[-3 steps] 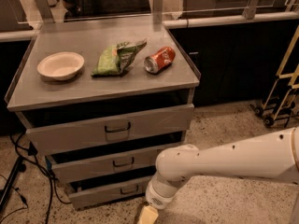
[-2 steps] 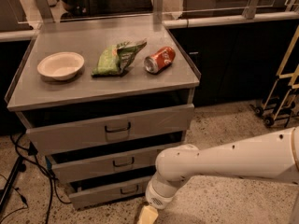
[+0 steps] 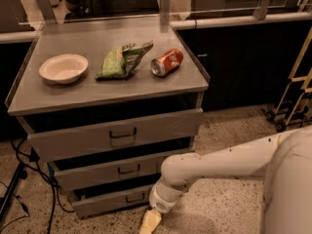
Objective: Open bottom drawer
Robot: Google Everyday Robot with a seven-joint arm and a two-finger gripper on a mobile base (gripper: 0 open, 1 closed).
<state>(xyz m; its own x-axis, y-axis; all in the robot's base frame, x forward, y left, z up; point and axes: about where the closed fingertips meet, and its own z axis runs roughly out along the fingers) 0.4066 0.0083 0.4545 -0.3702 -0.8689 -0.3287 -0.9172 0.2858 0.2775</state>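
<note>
Grey metal bottom drawer (image 3: 107,204), pale tool (image 3: 150,222) low beside its right end, whether apart or together cannot tell

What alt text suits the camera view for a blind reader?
A white robot arm reaches down before a grey three-drawer cabinet, its gripper near the floor just below the right end of the bottom drawer. On top sit a white bowl, a green bag and a tipped red can.
</note>
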